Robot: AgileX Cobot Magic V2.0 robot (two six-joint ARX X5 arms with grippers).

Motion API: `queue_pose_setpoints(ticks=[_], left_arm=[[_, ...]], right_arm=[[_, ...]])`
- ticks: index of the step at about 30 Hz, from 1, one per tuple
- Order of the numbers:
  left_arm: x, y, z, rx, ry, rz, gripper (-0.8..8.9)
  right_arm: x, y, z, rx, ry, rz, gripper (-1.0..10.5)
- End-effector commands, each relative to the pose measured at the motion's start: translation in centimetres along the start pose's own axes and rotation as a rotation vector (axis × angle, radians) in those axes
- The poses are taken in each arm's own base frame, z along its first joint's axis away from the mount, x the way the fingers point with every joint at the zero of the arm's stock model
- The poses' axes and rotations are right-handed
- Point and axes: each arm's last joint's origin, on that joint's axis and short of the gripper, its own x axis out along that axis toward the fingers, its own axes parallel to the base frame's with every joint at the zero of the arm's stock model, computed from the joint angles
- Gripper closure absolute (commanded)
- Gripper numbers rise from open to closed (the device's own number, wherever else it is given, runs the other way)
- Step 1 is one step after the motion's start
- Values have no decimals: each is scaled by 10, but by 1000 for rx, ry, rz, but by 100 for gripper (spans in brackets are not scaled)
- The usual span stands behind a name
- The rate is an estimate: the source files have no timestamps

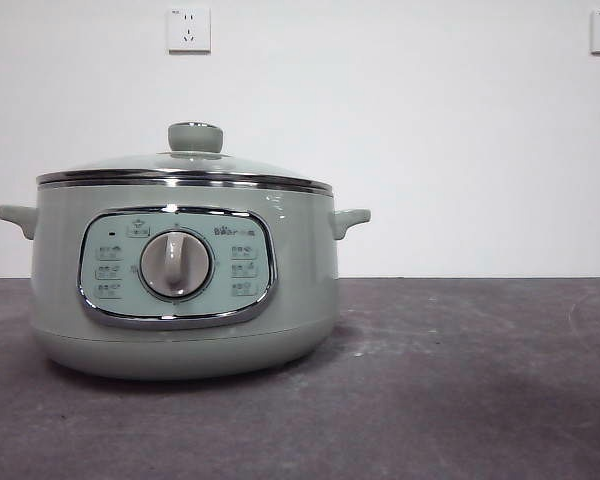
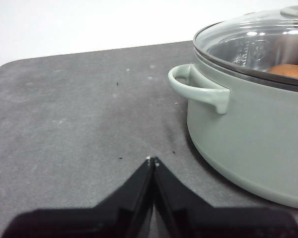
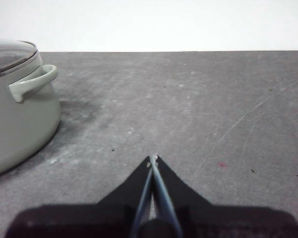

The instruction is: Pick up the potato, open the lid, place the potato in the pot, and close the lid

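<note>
Lid [image 1: 185, 165] sits on the pot [image 1: 185, 300].
Only my left wrist view shows the potato [image 2: 290, 71] inside; left gripper [image 2: 152, 160] and right gripper [image 3: 153, 157] both pinched together, empty.

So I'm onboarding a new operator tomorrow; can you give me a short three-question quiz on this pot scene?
1. True or false: the lid sits closed on the pot.
2. Where is the potato?
A. on the table beside the pot
B. inside the pot, under the glass lid
C. held in the left tool
3. Fill in: the left tool and the right tool both have their jaws ____ and hold nothing.

Key:
1. True: its steel rim rests on the pot's rim all round.
2. B: the left wrist view shows it through the glass.
3. shut
</note>
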Motion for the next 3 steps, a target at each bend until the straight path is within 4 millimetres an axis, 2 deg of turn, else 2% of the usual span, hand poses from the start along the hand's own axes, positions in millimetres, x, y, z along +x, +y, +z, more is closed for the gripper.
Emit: queue_pose_setpoints(ticks=[1,3], left_arm=[[1,0,-4,-7,9,3,816],[1,0,-4,-7,9,3,816]], right_arm=[[1,0,-4,12,18,-1,946],[1,0,-4,12,18,-1,946]])
